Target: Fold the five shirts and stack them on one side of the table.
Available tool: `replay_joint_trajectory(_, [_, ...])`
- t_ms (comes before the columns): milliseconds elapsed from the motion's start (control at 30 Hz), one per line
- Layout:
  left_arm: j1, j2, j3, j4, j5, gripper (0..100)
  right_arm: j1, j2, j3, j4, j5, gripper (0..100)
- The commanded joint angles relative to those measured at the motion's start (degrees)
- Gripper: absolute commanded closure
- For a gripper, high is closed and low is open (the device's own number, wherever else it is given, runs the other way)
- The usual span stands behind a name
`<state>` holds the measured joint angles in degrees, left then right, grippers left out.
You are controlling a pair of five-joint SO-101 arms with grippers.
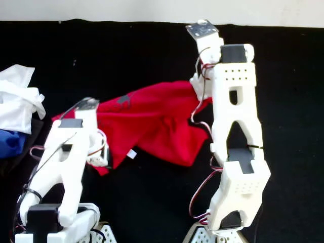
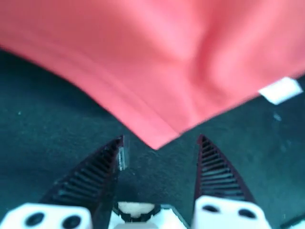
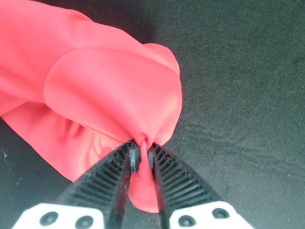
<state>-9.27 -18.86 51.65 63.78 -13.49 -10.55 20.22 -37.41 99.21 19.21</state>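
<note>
Left wrist view puts the left hand [image 2: 160,140] nearest. Its two black ribbed jaws stand wide apart, released, low over the black felt-like worktop [image 2: 43,119]. The pointed hem corner of the red cloth shirt [image 2: 181,57] lies just at their mouth, not yet pinched. A small white label [image 2: 281,89] sits at the shirt's edge, off to one side.

In the right wrist view the right hand [image 3: 141,156] is clenched on a small pinch of the same shirt, and the cloth swells out from the pinch in a rounded fold. From the high view the shirt lies crumpled in the middle of the worktop, stretched between the two arms, with the right hand at its farther end.

The step, as I judge it, is to get a second hold so the shirt can be spread. To do it well, the left hand should go slightly forward so the corner sits deep between the jaws before closing. Then both hands should draw apart evenly, without twisting the cloth.

Sleeves and collar I cannot make out, and the right arm covers part of the shirt. At the left edge a heap of crumpled white cloth [image 1: 17,98] and a blue cloth [image 1: 10,142] are cut off, so I cannot count the shirts.
</note>
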Motion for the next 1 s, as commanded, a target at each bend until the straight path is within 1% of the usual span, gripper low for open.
replay_joint_trajectory(0, [-1.6,-1.0,2.3,-3.4,-0.6,78,0.7,-3.4,-0.2,-0.5,0.5,99.3])
replay_joint_trajectory(167, [-1.1,-0.9,3.6,-11.1,3.5,78,0.7,-3.4,0.0,-0.5,0.6,99.3])
replay_joint_trajectory(400, [4.9,-0.9,3.2,-12.0,8.5,78,0.7,-3.4,0.0,-0.8,0.6,99.3])
replay_joint_trajectory(767, [5.2,-0.7,3.5,-16.2,9.0,78,0.7,-3.4,0.0,-0.8,0.6,99.3])
replay_joint_trajectory(833, [5.2,0.5,3.0,-16.3,9.0,82,0.7,-3.4,0.0,-0.8,0.6,99.3])
replay_joint_trajectory(933, [5.1,3.6,0.6,-16.1,9.0,100,0.7,-3.4,0.0,-0.8,0.6,99.3])
replay_joint_trajectory(967, [5.0,4.4,-0.4,-16.1,9.0,99,0.7,-3.4,0.0,-0.8,0.6,99.3])
